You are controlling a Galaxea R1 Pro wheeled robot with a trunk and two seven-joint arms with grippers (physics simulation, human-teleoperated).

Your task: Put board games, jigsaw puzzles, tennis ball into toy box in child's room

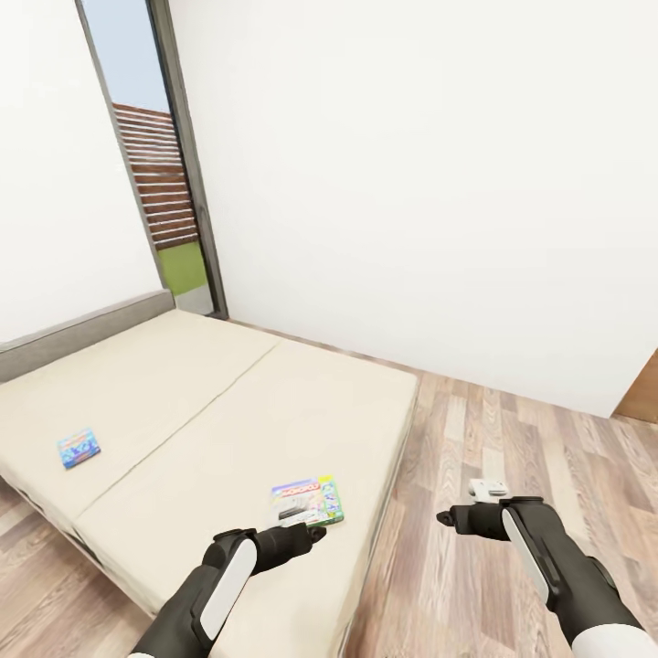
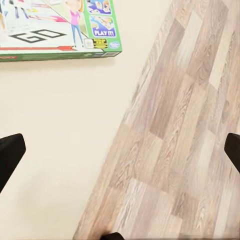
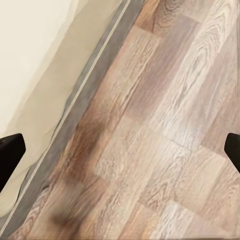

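Both our arms reach forward at the near edge of the head view. Our left end effector (image 1: 315,532) hangs over the corner of the bed (image 1: 228,402), and the pale green-white board game (image 1: 307,501) lies flat on the mattress just ahead of its tips. In the left wrist view the same box (image 2: 55,27) sits just beyond the fingers (image 2: 10,155), which stand wide apart with nothing between them, so that end effector is released.

Our right end effector (image 1: 445,517) is out over the wood floor (image 1: 493,475), well apart from the box; its wrist view shows spread fingertips (image 3: 10,152) with only planks and the bed's edge between them, so it too is released and empty.

A smaller blue board game (image 1: 79,448) lies far off from the left end effector, toward the headboard side. We judge the nearer box was chosen because it lies close to the mattress corner, within the left arm's reach. Neither game is gripped yet.
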